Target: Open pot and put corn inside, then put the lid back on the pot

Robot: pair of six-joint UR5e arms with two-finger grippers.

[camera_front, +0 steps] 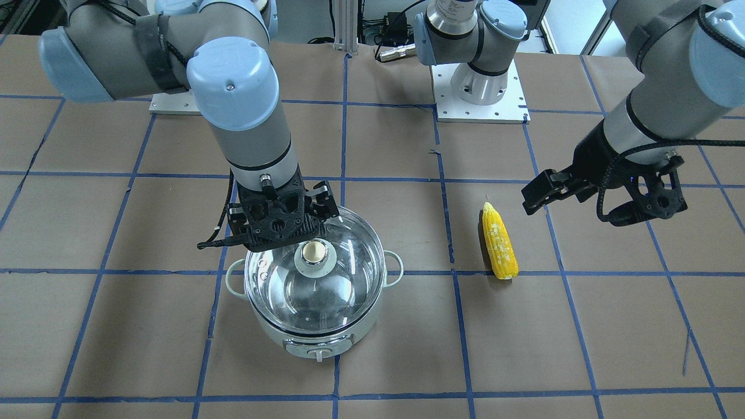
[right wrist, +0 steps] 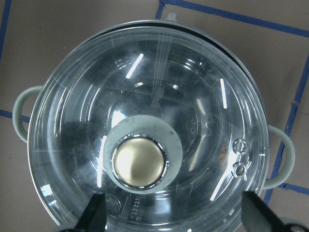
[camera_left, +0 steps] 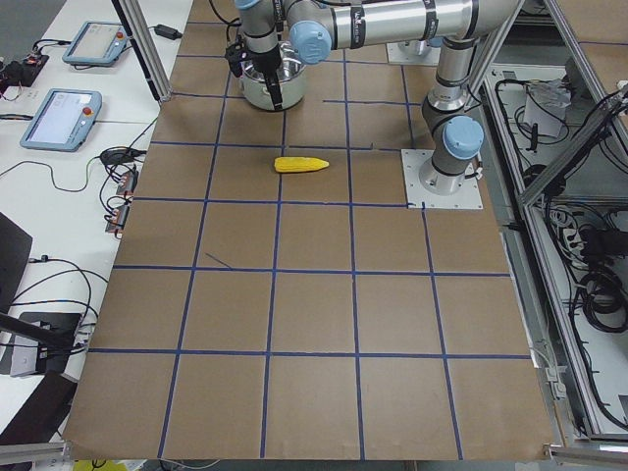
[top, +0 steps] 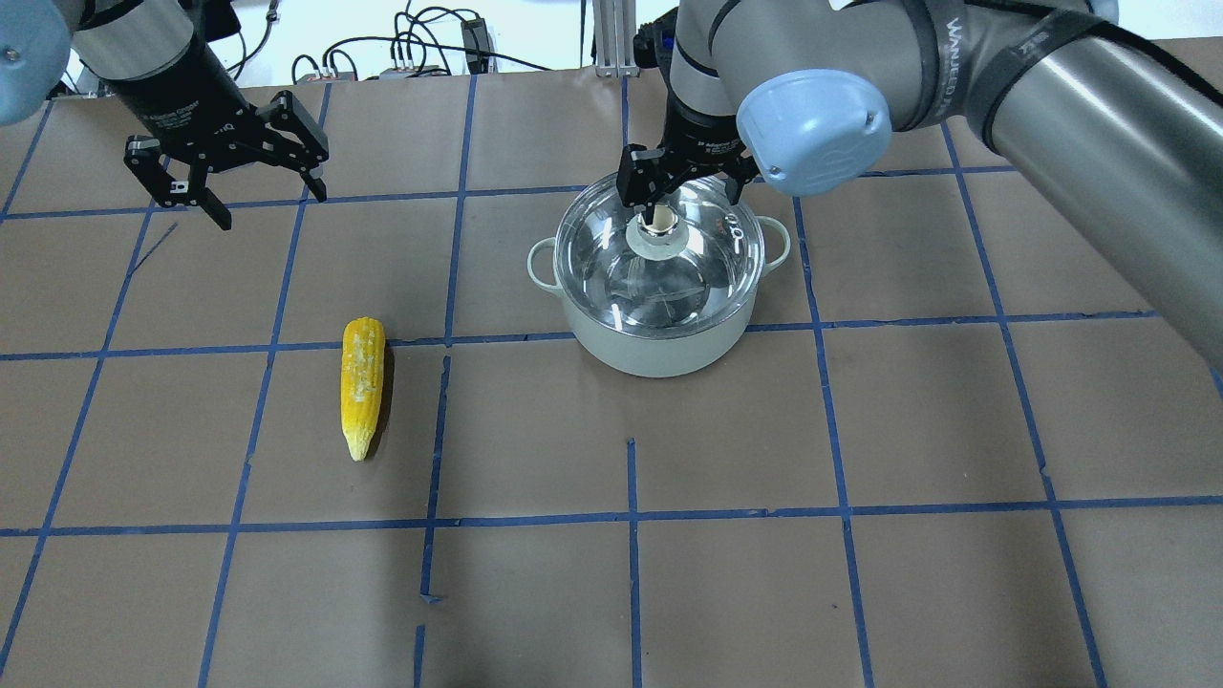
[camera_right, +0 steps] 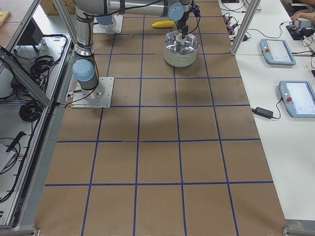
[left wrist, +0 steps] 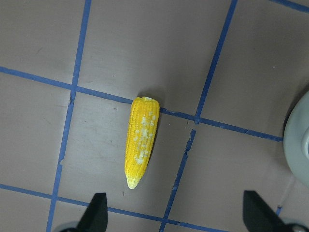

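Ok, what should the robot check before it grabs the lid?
1. Lid sits flat on the pot: ok.
2. Right gripper open: ok.
3. Its fingers low enough to pinch the knob: not yet.
4. Corn lies clear of the pot: ok.
5. Left gripper open, away from the lid: ok.
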